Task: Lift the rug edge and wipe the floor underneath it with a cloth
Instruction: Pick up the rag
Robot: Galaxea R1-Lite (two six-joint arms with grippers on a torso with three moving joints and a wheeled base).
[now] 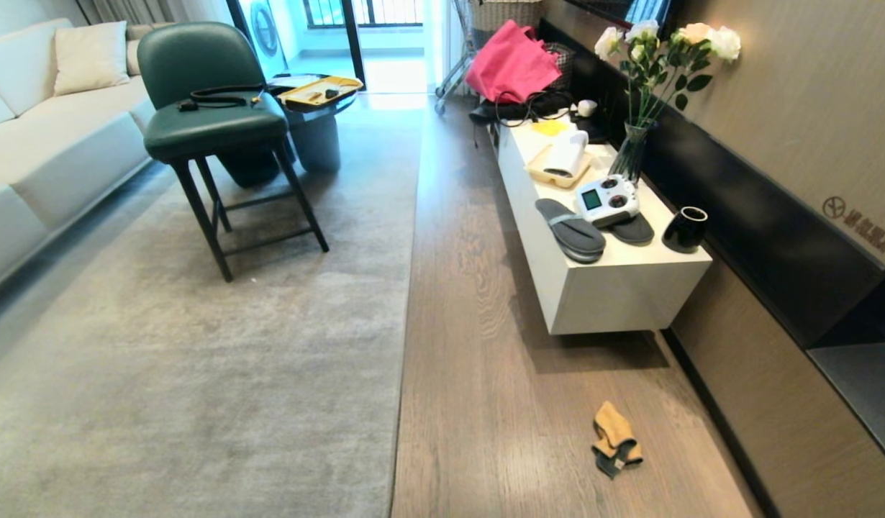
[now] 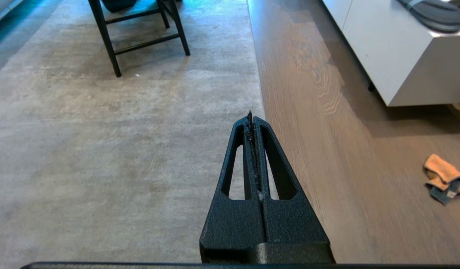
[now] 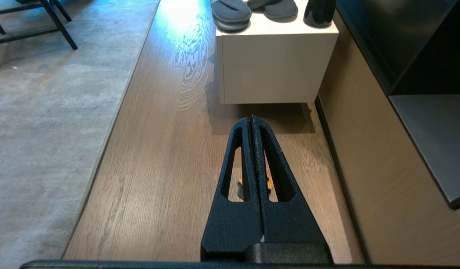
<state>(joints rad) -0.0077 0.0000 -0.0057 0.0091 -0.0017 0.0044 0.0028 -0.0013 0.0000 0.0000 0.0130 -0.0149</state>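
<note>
Nothing of the task looks begun: the rug (image 1: 198,345) lies flat across the left of the room, its rug edge (image 1: 406,302) running straight and unlifted along the bare strip of the floor (image 1: 471,374), and the cloth (image 1: 615,439) sits crumpled on those planks to the right, well apart from the rug and near the foot of the low white table (image 1: 615,288). Neither arm shows in the head view; each wrist view shows its own tool hanging above the ground with nothing held. The left gripper (image 2: 251,118) hovers roughly over the rug's border with its fingers pressed together, and the right gripper (image 3: 251,121) hangs over the planks, fingers likewise pressed together, the cloth showing through the slots of its fingers. So everything is left: picking up the cloth, raising the border, wiping beneath. As for containers, a yellow tray (image 1: 320,91) on the round side table (image 1: 316,129) carries a few small dark items I cannot make out; a shallow tray (image 1: 550,171) on the white table holds a white roll (image 1: 566,152); the glass vase (image 1: 629,152) holds flowers (image 1: 665,43); the black cup (image 1: 686,229) shows nothing inside; the pink bag (image 1: 511,63) sits at the far end, contents hidden
</note>
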